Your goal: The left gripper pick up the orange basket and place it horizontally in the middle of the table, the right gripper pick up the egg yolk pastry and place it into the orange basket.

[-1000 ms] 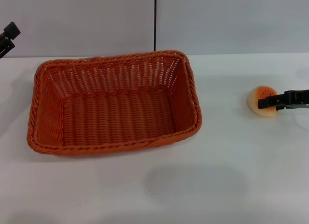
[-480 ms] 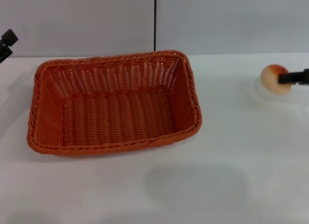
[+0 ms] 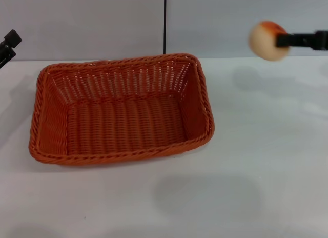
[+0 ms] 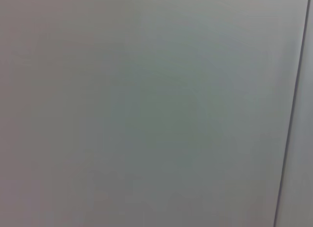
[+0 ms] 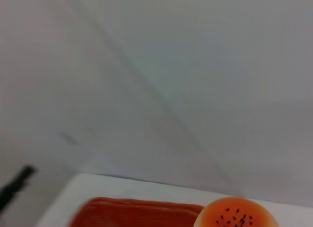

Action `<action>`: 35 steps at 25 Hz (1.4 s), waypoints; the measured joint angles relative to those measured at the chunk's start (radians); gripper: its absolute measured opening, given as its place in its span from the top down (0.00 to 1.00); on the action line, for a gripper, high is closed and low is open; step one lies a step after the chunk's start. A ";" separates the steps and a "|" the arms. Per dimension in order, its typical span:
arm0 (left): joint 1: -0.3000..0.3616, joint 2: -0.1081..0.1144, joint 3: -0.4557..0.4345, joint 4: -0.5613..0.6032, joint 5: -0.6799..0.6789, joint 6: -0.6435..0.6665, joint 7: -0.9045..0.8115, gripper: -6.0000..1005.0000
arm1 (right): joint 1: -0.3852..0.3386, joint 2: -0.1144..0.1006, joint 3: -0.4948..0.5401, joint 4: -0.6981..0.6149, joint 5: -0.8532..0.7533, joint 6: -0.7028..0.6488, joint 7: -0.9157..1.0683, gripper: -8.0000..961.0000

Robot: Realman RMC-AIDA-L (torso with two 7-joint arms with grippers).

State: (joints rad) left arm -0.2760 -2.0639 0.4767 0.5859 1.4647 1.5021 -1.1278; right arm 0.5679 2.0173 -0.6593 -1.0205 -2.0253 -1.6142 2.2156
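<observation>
Gripping the egg yolk pastry (image 3: 268,40) in the air at the upper right of the head view, the right gripper (image 3: 283,40) reaches in from the right edge, its slim black fingers closed on the bun's side, well above the table (image 3: 266,161) and off to the right of the orange basket (image 3: 120,108). The basket sits flat on the white tabletop, left of centre in the frame, its long side running across the picture and its woven floor bare. A soft shadow lies on the table below the raised pastry. At the far left edge, the left gripper (image 3: 7,46) shows only as a black tip raised clear of the table and apart from the basket; whether its fingers are spread or closed cannot be told. The left wrist view takes in only a plain grey wall (image 4: 146,109), with a thin dark seam (image 4: 292,109) running down the right side of the frame. The right wrist view shows the pastry (image 5: 237,213) at the bottom right of the frame, its orange glazed top dotted with dark sesame specks, with the basket's rim (image 5: 137,211) beyond it at bottom centre and a black tip, the left gripper (image 5: 14,187), at the lower left edge.
</observation>
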 joint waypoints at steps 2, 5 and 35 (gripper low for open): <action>-0.001 0.000 -0.002 -0.002 0.000 0.001 0.000 0.23 | 0.026 0.005 -0.028 0.014 0.038 -0.022 -0.006 0.82; -0.001 0.001 -0.004 -0.002 -0.008 0.001 0.000 0.23 | 0.075 0.013 -0.112 0.060 0.071 -0.028 -0.028 0.84; -0.013 0.000 -0.002 -0.069 -0.029 0.001 0.072 0.23 | 0.070 0.053 -0.198 0.210 0.333 0.078 -0.548 0.53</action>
State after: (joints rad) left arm -0.2893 -2.0641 0.4750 0.5168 1.4354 1.5030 -1.0559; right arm 0.6376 2.0702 -0.8578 -0.8101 -1.6925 -1.5363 1.6679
